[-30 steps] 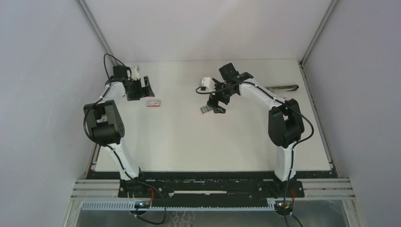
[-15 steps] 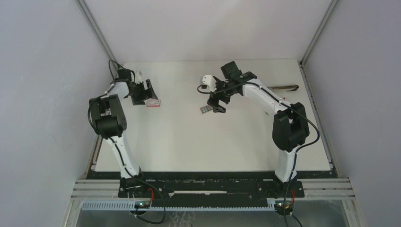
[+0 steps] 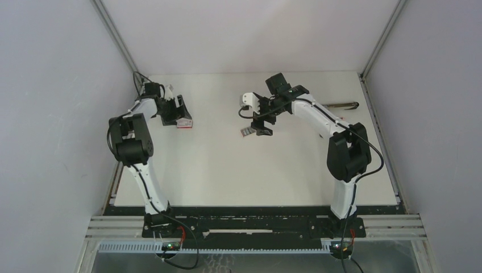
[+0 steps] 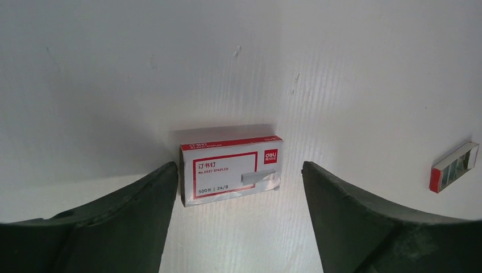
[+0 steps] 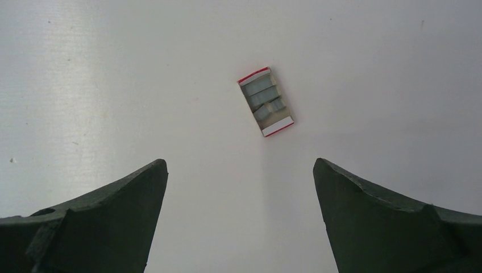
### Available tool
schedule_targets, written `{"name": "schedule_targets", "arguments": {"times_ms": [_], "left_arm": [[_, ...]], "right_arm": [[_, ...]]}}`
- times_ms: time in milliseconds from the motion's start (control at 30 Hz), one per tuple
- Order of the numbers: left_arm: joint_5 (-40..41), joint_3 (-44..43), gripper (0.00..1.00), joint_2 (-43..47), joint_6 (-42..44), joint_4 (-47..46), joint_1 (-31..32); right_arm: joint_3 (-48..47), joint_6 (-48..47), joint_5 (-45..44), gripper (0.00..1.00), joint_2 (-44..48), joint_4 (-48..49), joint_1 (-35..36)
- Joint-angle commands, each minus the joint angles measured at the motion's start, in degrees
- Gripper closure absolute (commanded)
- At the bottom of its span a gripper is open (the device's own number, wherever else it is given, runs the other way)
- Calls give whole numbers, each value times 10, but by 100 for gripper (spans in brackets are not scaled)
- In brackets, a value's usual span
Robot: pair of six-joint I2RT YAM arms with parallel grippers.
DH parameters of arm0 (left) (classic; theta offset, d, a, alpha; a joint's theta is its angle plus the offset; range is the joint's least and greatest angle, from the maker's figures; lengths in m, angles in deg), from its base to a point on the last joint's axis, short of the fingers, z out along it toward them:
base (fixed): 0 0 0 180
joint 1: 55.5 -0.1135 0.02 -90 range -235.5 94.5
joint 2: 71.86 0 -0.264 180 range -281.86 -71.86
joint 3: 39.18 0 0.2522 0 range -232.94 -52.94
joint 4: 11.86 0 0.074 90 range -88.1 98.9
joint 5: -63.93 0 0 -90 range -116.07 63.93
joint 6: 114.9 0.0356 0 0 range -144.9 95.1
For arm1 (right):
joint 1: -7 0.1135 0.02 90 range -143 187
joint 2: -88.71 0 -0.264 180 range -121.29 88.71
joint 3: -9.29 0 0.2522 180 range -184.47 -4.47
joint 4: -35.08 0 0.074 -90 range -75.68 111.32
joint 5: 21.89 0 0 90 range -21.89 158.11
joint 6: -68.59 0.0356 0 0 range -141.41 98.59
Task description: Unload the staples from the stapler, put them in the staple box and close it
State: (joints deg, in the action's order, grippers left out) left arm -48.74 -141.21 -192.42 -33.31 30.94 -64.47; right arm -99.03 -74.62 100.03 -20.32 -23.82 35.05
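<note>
While the left gripper (image 4: 239,170) is straddling the closed staple box (image 4: 230,169) at far left, jaws parted and gripping nothing, the right gripper (image 5: 240,164) is hovering wide open and empty just beside the staples (image 5: 262,94) in their open tray (image 5: 278,126) mid-table, likely lining up a pick.

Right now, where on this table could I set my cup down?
Bare: the near half of the table between the arm bases, and the strip between the closed box and the open tray of staples. Crowded: the far side, left tool and right tool at those, stapler far right.
</note>
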Motion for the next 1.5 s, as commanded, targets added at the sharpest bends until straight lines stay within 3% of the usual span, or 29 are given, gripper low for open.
{"name": "schedule_targets", "arguments": {"times_ms": [0, 167, 433, 667, 900, 1200, 1467], "left_arm": [[10, 24, 10, 33, 11, -5, 11], [9, 47, 8, 59, 12, -9, 30], [-8, 46, 8, 50, 8, 2, 75], [-6, 33, 8, 33, 4, 1, 108], [-19, 24, 9, 35, 28, 13, 143], [-11, 16, 0, 123, 29, -15, 100], [3, -76, 0, 46, -4, 14, 97]], "right_arm": [[-57, -62, 30, 0, -23, -36, -9], [-114, -83, 37, 0, -55, -74, -13], [-120, -89, 41, 0, -59, -77, -13], [-114, -215, 68, 0, -65, -116, -25], [-145, -224, 16, 0, -109, -97, -20], [-181, -301, -15, 0, -161, -137, -15], [-188, -280, -16, 0, -165, -134, -5]]}}
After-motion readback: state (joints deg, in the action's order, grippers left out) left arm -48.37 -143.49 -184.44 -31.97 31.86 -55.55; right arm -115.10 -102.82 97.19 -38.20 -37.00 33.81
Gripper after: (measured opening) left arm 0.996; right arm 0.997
